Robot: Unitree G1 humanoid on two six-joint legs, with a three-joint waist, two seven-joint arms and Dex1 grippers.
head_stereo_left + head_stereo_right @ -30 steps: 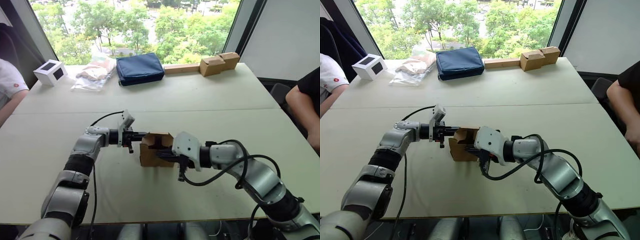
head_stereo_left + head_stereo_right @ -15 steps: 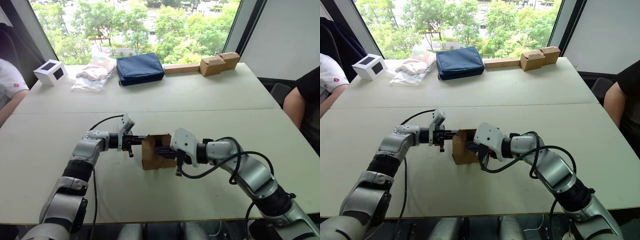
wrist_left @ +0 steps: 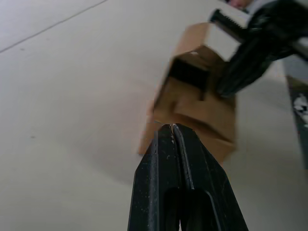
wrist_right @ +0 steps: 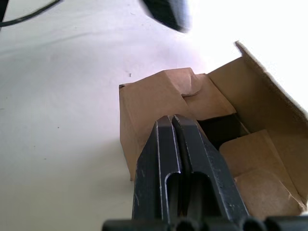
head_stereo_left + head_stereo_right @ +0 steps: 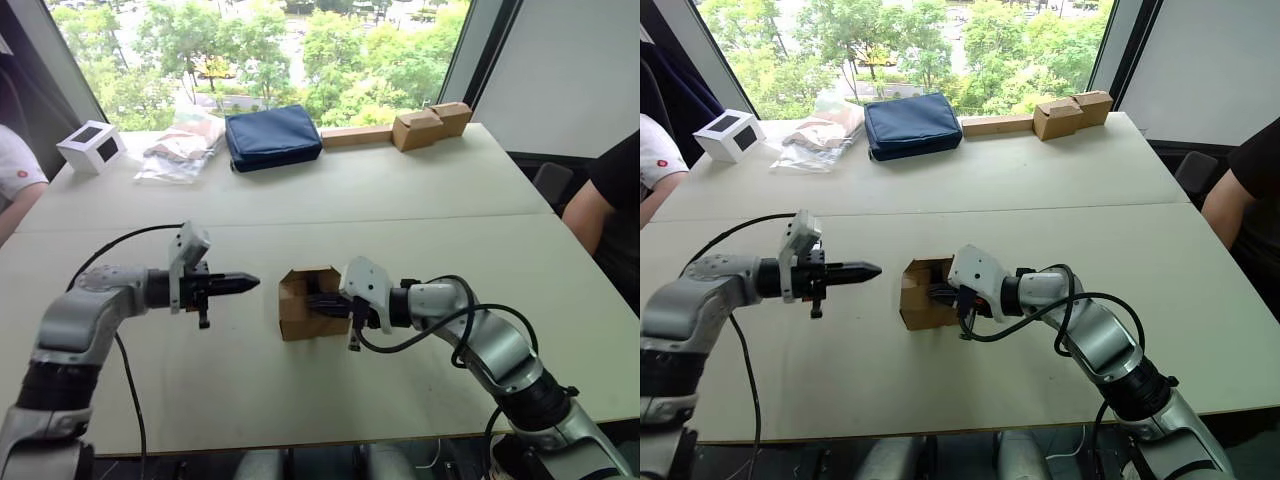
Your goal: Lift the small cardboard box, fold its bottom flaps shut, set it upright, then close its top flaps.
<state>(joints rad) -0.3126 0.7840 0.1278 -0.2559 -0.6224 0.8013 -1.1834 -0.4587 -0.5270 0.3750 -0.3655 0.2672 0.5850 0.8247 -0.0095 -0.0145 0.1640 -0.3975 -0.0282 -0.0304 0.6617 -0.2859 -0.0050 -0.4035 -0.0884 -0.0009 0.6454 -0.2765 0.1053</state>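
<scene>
The small cardboard box (image 5: 304,303) sits on the near half of the table (image 5: 420,195), in front of the robot and between its two arms. Its flaps are not closed yet; in the right wrist view two of them lean inward over a dark gap, and one stands up at the side.

The right gripper (image 5: 322,305) is at the right side of the box, with its black fingers (image 4: 177,139) pressed together and their tips at the folded flaps. It holds nothing between them. The left gripper (image 5: 243,284) hovers above the table to the left of the box, apart from it and pointing at it. Its two fingers are also together, with nothing between them.

In my judgement, the risk here is that the box slides or tips. It is light and only one gripper touches it, so a push on the flaps from the right can move it toward the left, because nothing supports that side. A flap can also spring back when the fingers leave it.

Farther away, near the window, lie a blue pouch (image 5: 273,137), a plastic bag (image 5: 177,152), a white cube box (image 5: 91,146) and some tan boxes (image 5: 430,124). A person's arm (image 5: 603,205) is at the right edge of the table.
</scene>
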